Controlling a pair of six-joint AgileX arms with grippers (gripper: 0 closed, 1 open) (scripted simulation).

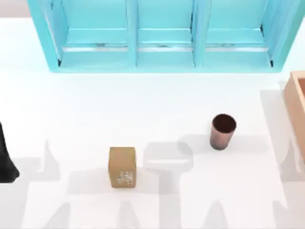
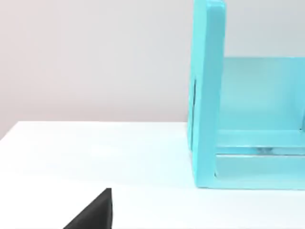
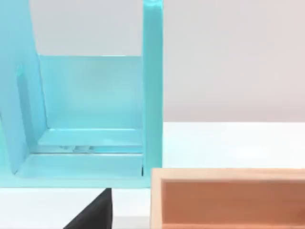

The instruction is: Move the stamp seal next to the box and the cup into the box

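Two task pieces standing free on the white tabletop (image 1: 157, 105), neither held. Stamp seal (image 1: 122, 166) near the front, left of centre, upright, long axis running front to back in the top view, pale engraved mark facing the front edge. Cup (image 1: 222, 131) right of centre, upright, mouth up, well apart from the seal and nearer the box (image 1: 296, 102), which sits at the right edge below the turquoise shelf unit (image 1: 162, 36). Left arm (image 1: 5, 157) parked at the left edge, seal lying to its right and closer to it than the cup. Cup likely the right arm's job, being on the box side. Cannot tell the state of either claw; a dark corner (image 2: 95, 212) is all either wrist view gives.
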